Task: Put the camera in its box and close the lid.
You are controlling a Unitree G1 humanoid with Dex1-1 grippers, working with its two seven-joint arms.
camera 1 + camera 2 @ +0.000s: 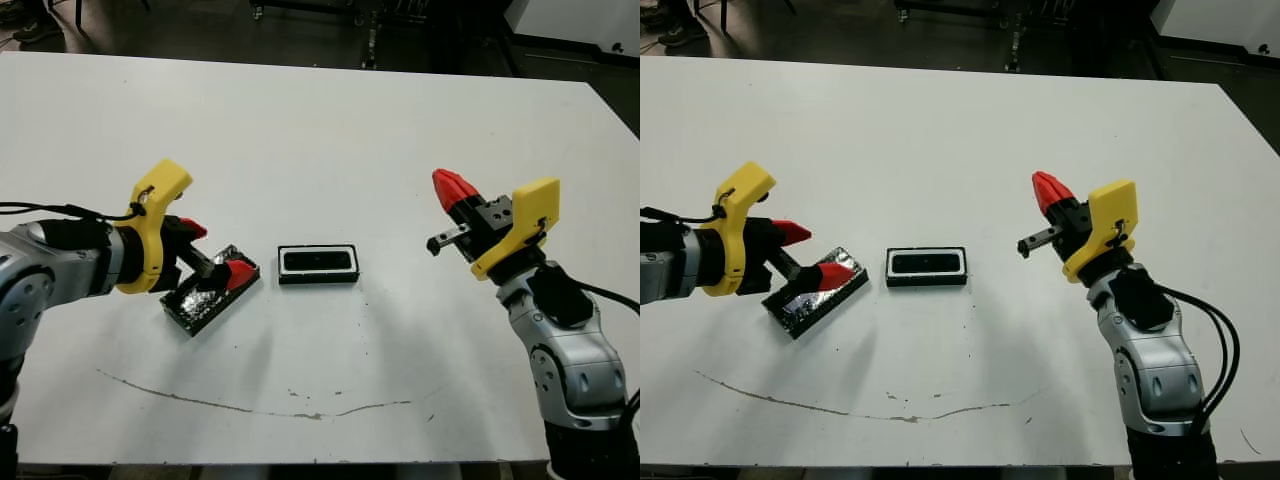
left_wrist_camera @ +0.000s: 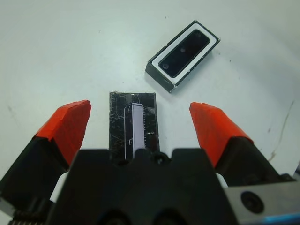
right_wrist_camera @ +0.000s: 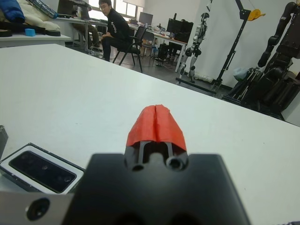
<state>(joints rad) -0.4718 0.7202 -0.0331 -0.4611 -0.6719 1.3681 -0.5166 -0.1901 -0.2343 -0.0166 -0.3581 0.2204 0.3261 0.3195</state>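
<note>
The camera [image 1: 318,262] already sits in the box [image 1: 283,276], but the left gripper [image 2: 138,124], fingers wide open above the shiny lid [image 2: 133,123], could slip off it, while the right gripper [image 3: 157,123] waits pinched closed on nothing.

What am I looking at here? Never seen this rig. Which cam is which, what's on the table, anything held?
It is a two-armed humanoid at a white table. The two wide pictures come from its head, the other two from its wrists. The left tool is open, hovering above the shiny black lid lying flat on the table. Beside it sits the box with the camera already inside. The right tool is shut, empty, raised off to the right. Nothing is held. A person sits beyond the table.
</note>
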